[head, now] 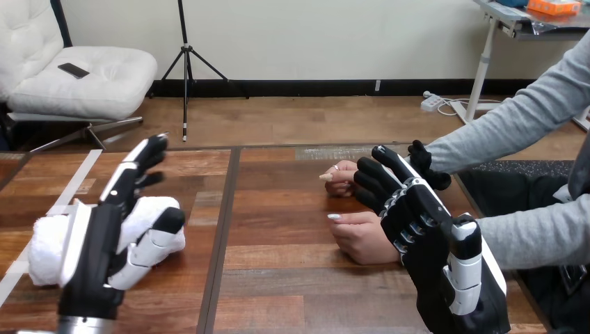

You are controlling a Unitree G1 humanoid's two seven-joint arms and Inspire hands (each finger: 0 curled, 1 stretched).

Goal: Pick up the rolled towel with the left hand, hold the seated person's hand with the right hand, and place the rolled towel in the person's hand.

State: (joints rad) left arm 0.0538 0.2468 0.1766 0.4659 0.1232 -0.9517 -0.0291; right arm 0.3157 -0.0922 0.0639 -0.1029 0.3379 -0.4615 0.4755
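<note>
Head view has the rolled towel lying on the table at the robot's left, with the left hand set over its middle. That hand's fingers reach forward almost straight past the roll, and the thumb is held in the air above its near face, so it is released, not clamped. White ends of the towel show on either side of the palm.

The right hand stretches toward the seated person with its fingers loosely spread. It lies beside the wrist of the person's nearer hand, which rests on its side on the wood. None of its fingers are seen wrapped round the wrist. The person's farther hand lies just beyond.

The towel looks light, soft and squashy – terry cloth that gives under pressure and grips well, with nothing to break. The risk is the roll loosening if pinched at an end. It is best taken round the middle, where the hand already hovers – fingers over the far side, thumb under the near one, closed firmly enough to dent it
</note>
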